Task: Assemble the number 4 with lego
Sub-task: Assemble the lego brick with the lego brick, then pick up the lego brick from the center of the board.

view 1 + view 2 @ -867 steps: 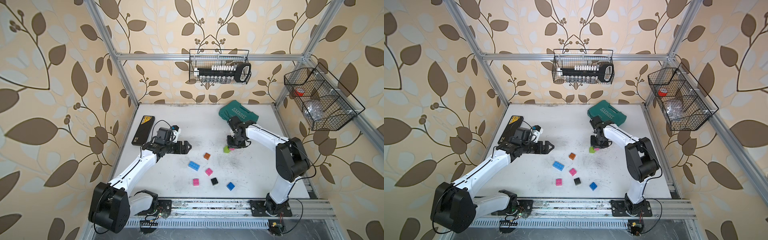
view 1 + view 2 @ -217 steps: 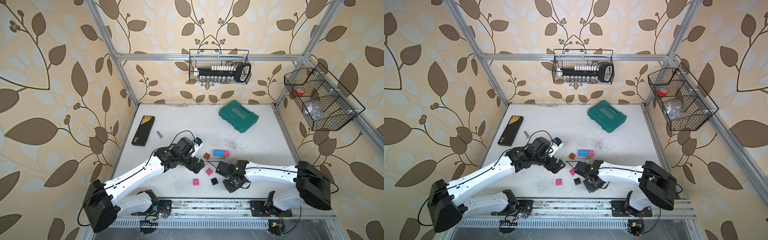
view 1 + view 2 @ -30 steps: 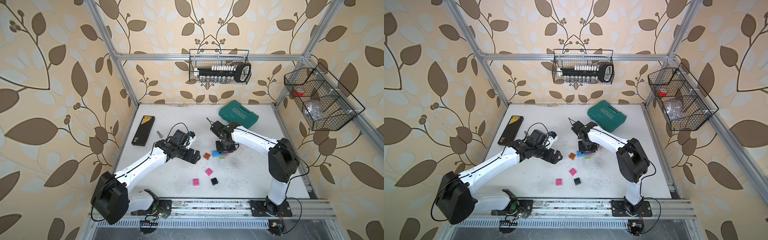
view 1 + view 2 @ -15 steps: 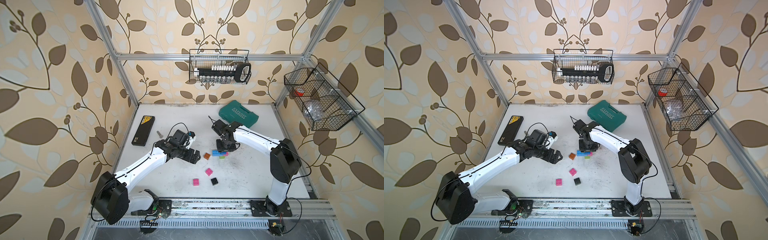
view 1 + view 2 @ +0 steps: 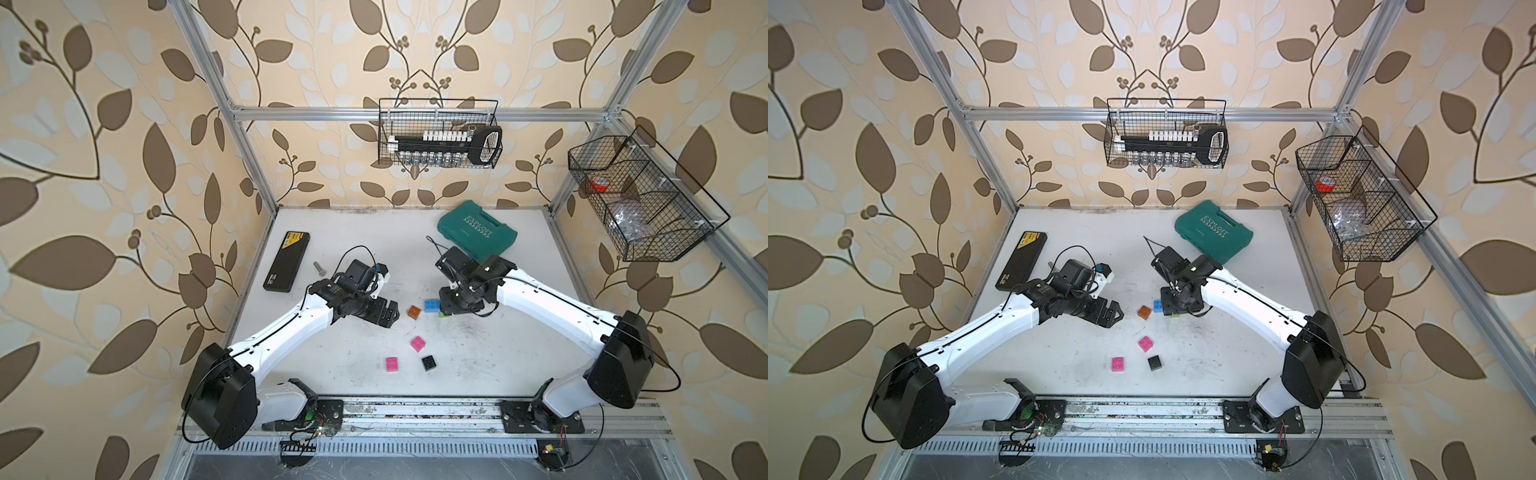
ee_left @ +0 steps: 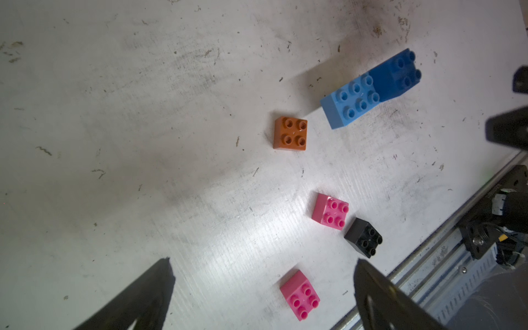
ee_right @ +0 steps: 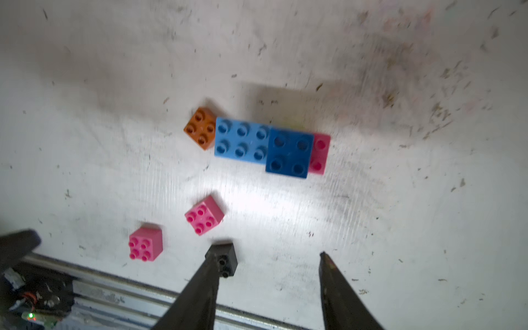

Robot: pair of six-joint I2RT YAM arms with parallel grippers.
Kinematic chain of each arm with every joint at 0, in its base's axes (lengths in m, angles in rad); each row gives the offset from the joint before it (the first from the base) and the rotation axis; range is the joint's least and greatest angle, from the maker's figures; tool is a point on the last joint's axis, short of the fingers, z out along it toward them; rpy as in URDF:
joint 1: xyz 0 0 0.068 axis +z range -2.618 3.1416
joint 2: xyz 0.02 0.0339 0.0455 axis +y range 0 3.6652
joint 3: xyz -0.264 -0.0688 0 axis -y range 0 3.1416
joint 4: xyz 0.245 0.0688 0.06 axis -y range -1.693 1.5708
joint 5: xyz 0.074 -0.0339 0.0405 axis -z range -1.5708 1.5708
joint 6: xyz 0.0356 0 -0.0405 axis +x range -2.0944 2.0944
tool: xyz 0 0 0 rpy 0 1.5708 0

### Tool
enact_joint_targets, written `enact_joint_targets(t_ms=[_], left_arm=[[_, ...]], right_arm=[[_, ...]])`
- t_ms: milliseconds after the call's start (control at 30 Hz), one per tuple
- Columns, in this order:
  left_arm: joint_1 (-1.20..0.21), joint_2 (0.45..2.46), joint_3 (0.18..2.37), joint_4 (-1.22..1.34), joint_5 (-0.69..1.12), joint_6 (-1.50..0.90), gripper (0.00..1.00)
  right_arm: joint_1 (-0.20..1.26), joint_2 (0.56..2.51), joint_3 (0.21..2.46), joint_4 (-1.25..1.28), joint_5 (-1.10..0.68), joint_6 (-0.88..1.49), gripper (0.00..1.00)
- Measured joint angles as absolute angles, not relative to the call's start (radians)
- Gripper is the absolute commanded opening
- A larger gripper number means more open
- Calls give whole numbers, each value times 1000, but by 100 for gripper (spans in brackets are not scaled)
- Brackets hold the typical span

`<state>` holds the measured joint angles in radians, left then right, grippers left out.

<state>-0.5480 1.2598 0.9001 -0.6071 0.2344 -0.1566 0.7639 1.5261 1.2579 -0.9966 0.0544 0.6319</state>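
Observation:
A long light blue brick (image 7: 241, 140) lies mid-table with a dark blue brick (image 7: 288, 153) on one end and a pink brick (image 7: 321, 154) showing beyond it. A lime green brick (image 5: 444, 315) peeks out beside them. An orange brick (image 5: 413, 311) lies just off the long brick's other end. Two loose pink bricks (image 5: 418, 343) (image 5: 392, 364) and a black brick (image 5: 428, 363) lie nearer the front. My right gripper (image 7: 271, 253) hangs open just above the joined bricks (image 5: 432, 306), holding nothing. To the orange brick's left, my left gripper (image 5: 386, 318) is wide open and empty.
A teal tool case (image 5: 477, 230) lies at the back right, close behind my right arm. On the left are a flat black case (image 5: 286, 262) and a small bolt (image 5: 319, 268). A metal rail (image 5: 415, 409) runs along the front edge. Wire baskets (image 5: 438, 133) hang on the walls.
My right gripper's jaws have spread apart over the joined bricks and let go of them. The left arm has moved a little.

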Motion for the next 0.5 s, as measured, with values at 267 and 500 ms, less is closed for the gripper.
enact_joint_targets(t_ms=[267, 500], left_arm=[[-528, 1105, 834, -633, 233, -222, 99], [-522, 986, 796, -657, 221, -265, 99]], right_arm=[[916, 1509, 1092, -929, -30, 693, 98], [1028, 1522, 1071, -845, -42, 736, 91]])
